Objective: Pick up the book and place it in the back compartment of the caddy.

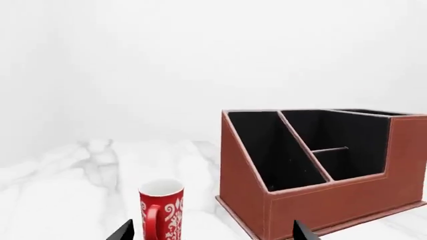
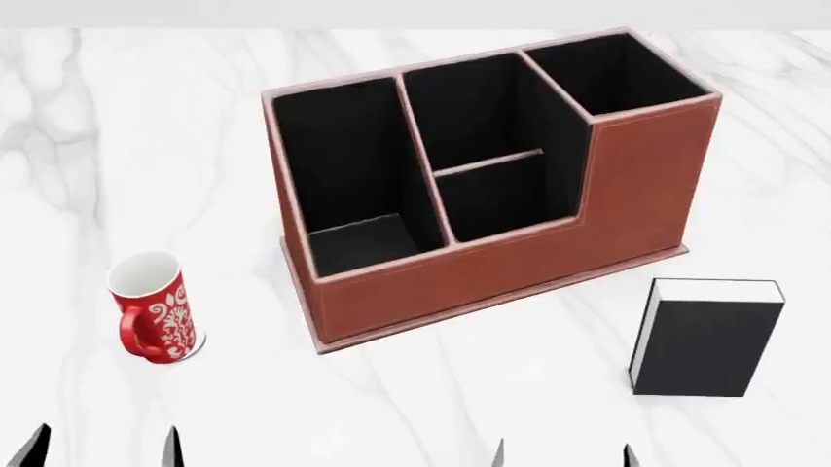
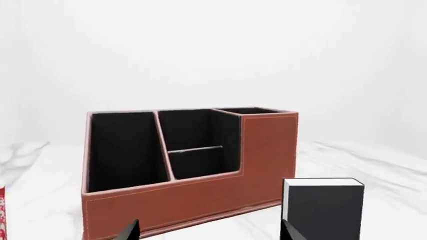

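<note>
Nothing of the task looks done yet. The small thick black hardback book with white page edges stands upright on the white marble tabletop at the lower right of the head view, just in front of the right end of the large red-brown leather-look caddy with black-lined compartments and apart from it. All four compartments are empty. The right gripper shows only its two fingertips at the bottom edge, spread apart with nothing between them, short of the book. The left gripper is likewise spread and empty, near the red-and-white patterned mug. Grasping, lifting and placing in the back compartment all remain
</note>
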